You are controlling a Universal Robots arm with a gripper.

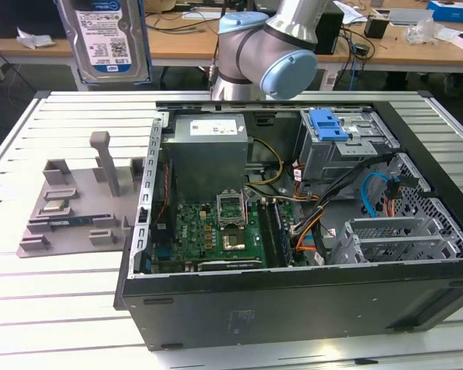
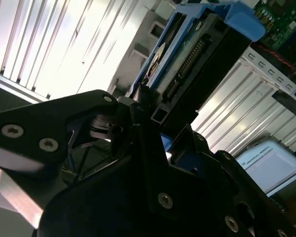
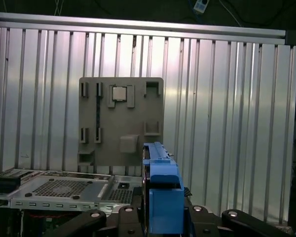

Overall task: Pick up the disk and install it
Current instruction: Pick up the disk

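The disk [image 1: 100, 38] hangs upright high above the table at the exterior view's left, label side showing, over the far edge of the slatted table. Both wrist views show it edge-on, its blue bracket [image 3: 160, 192] and connector end [image 2: 187, 54] sticking out from between my black fingers [image 2: 138, 143]. My gripper [image 3: 160, 219] is shut on the disk. The arm's grey and blue joint [image 1: 285, 65] stands behind the open computer case [image 1: 293, 231].
A grey holder tray [image 1: 69, 208] with a small chip and a memory stick [image 1: 69, 222] lies on the table left of the case. Inside the case sit a motherboard [image 1: 216, 231], a power supply [image 1: 208, 146] and a blue-tabbed drive cage [image 1: 328, 127]. Desks with clutter stand behind.
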